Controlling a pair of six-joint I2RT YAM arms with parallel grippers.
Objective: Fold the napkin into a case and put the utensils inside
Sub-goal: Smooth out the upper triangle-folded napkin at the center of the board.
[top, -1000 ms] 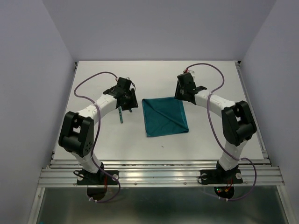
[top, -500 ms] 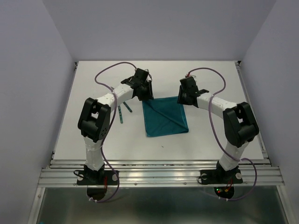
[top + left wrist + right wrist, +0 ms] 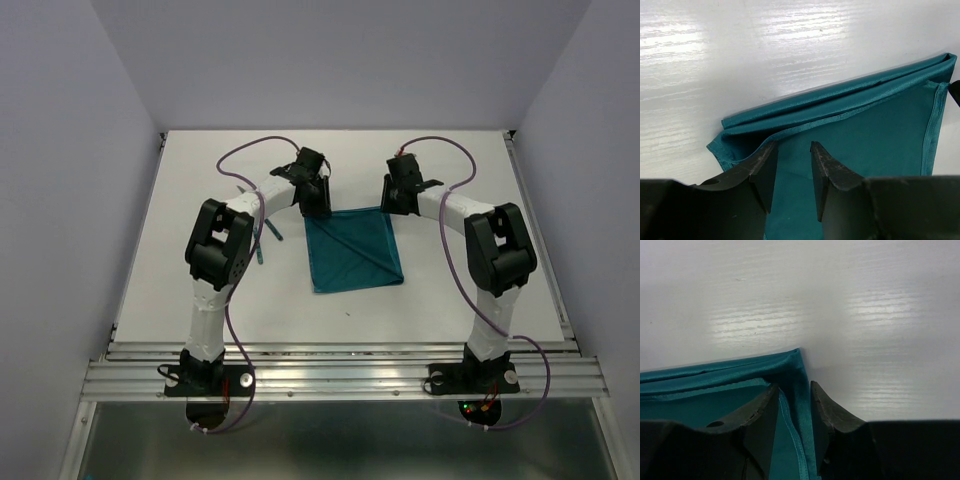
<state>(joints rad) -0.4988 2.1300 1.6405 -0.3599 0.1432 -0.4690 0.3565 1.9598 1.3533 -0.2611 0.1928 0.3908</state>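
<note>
**Two sets of fingers at the napkin's far corners**

Both arms reached in toward the middle of the surface [image 3: 430, 300], where I saw the teal napkin [image 3: 353, 250] lying flat, folded into layers, with a diagonal fold line across its top.

The left fingers [image 3: 318, 207] sat over its far left corner. They were parted by a narrow gap, with the cloth showing flat between them and nothing pinched. My left wrist camera showed stacked folds along that far edge.

The right fingers [image 3: 396, 205] were over the far right corner. They were also slightly apart, straddling the hem without clamping it.

The utensils [image 3: 260, 250] lay on the surface to the left of the napkin, apart from it and close beside the left arm.
</note>
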